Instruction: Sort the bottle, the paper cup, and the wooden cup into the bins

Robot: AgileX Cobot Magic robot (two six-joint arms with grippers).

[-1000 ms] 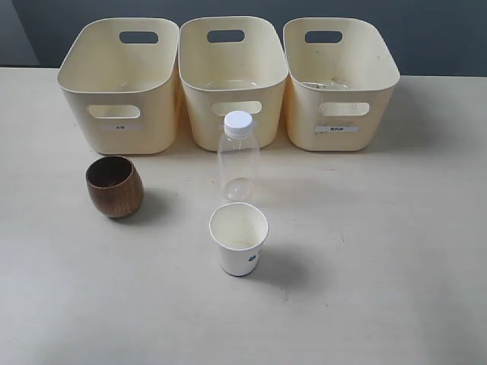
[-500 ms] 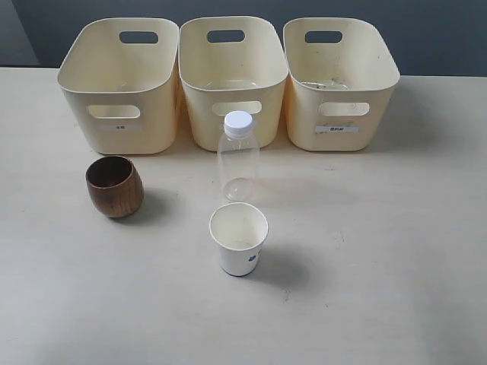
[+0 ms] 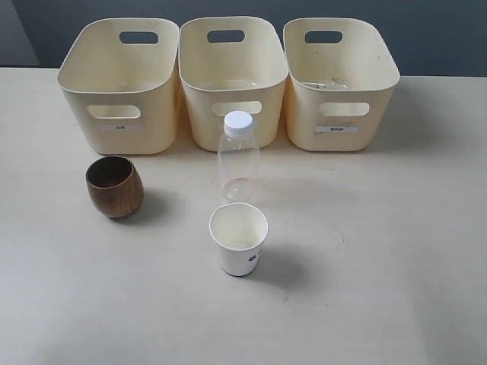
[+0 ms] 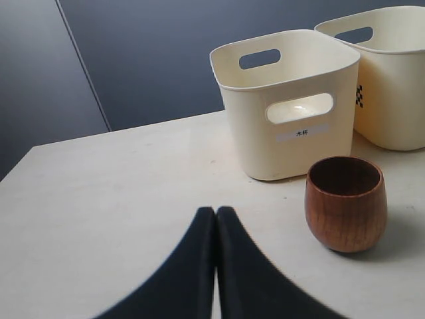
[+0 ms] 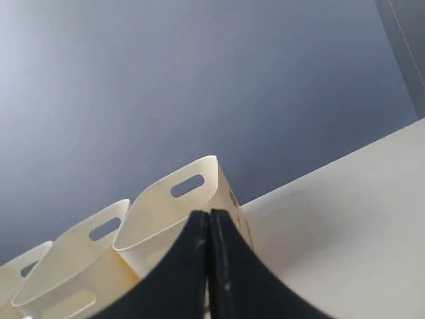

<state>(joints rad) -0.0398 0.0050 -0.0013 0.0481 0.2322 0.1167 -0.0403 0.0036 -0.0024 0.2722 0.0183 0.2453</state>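
Left jaws pressed together on nothing. The wooden cup (image 3: 114,186) stands left on the worktop (image 3: 396,266): stiff, rounded and probably solid, so pinch its rim. The bottle (image 3: 238,156), centre, before the middle one of the bins (image 3: 199,125), looks light and slick; take its body. The paper cup (image 3: 239,239), just in front, would crush easily. Right jaws likewise closed, empty

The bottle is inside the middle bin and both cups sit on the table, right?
No. The bottle stands on the table in front of the middle bin, as the exterior view shows. The wooden cup and paper cup are there too.
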